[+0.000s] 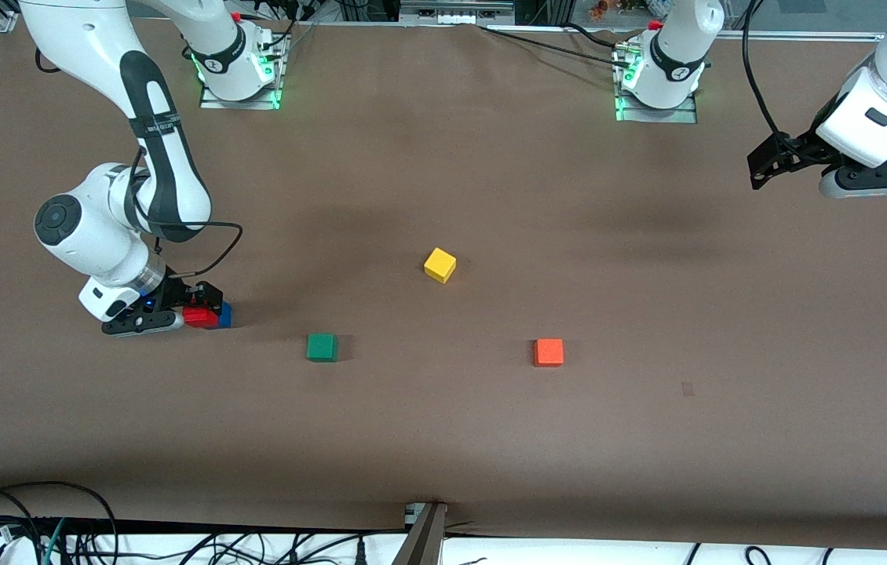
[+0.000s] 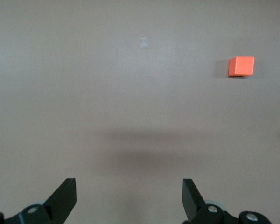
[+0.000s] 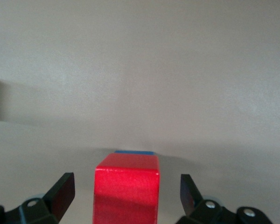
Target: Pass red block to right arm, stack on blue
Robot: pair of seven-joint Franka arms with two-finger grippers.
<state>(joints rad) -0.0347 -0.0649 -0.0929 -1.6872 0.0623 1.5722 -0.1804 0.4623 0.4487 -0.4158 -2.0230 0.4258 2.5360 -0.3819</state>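
Stacking looks done or very nearly so, and we are down at the right arm's end of the table. The right gripper (image 1: 194,308) sits low around the red block (image 1: 200,317), and in the right wrist view its fingers (image 3: 60,193) stand apart on either side of the cube with clear gaps, so we read the jaws as open and not clamping. The red block (image 3: 127,189) rests on the blue (image 3: 134,152), of which only a thin sliver shows past the red's top edge; in the front view the blue (image 1: 225,314) peeks out at one side.

That offset is what we're watching. From here we cannot tell how squarely red sits on blue, and if the overlap is partial, a nudge could tip it. The fingers flank the cube closely, so a retreat that drifts sideways instead of straight up could clip a face and drag red off the stack.

Over at the other end, the left gripper (image 1: 765,161) waits high above the table (image 1: 647,259), spread wide and holding nothing, as its own wrist view shows with the orange cube (image 2: 241,66) well off. The green cube (image 1: 322,347) and yellow cube (image 1: 439,264) lie well apart from the stack, so we see no trouble from them.
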